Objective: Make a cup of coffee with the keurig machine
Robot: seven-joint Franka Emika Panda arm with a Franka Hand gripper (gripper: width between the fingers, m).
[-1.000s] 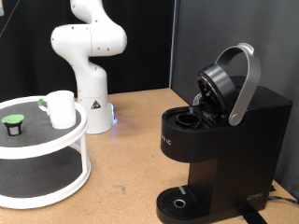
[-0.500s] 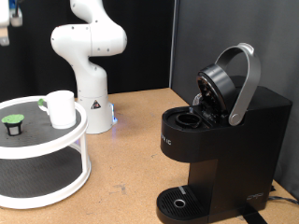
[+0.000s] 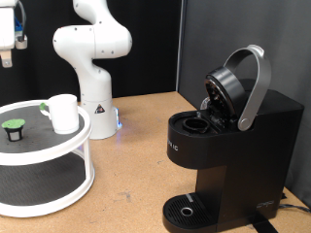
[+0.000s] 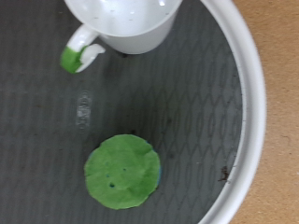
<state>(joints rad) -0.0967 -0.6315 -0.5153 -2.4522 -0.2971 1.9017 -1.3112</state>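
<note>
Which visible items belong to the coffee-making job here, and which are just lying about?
Job: keurig machine, lid raised; cup and green-topped pod on the round white stand; tool high above the stand.
Lying about: nothing else loose; bare table.

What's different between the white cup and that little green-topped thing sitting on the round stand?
The cup is white and taller; the pod is dark with a green top and much shorter. The cup has a side handle and an open top; the pod has no handle and a flat closed top. Both stand upright, apart, on the upper shelf of the white round stand, with the claw above them.
</note>
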